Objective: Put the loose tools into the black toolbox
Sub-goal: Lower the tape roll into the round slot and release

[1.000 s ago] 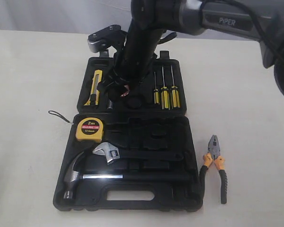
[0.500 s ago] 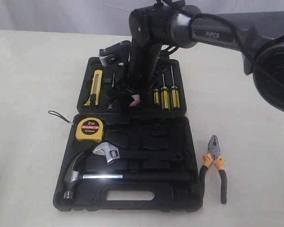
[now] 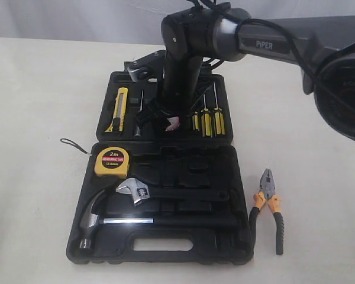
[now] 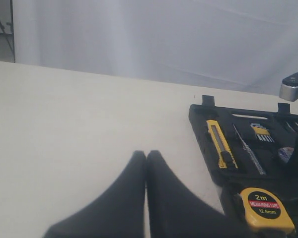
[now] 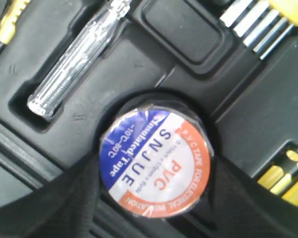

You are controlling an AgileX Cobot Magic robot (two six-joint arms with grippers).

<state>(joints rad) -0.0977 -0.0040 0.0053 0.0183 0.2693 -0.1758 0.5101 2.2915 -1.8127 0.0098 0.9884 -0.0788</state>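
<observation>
In the far half of the open black toolbox [image 3: 225,245], the small dark tape roll [image 5: 156,161] lies flat in a round recess, its white, blue and orange label facing up. The right gripper [image 5: 155,172] stands directly over it, with a dark finger [image 5: 72,201] on either side, close against the roll's rim. The fingers squeeze the roll. In the exterior view the roll shows as a pale spot at the tip of that arm, between a clear-handled tester [image 5: 74,64] and the yellow-handled screwdrivers [image 3: 205,118].

The yellow-black utility knife [image 3: 119,109] sits in a slot of the same half, towards the left of the exterior view. The yellow tape measure [image 3: 110,161] rests in the near half, at its far left corner, with its cord trailing onto the table [image 3: 35,118]. Just nearer lie the adjustable wrench [image 3: 136,190] and the hammer [image 3: 97,219].

The orange-black handled pliers [image 3: 271,207] lie on the table just outside the toolbox, on the right of the exterior view and well apart from both grippers.

The left gripper [image 4: 146,157] has its fingers pressed together on nothing, above bare table off to the side of the box
</observation>
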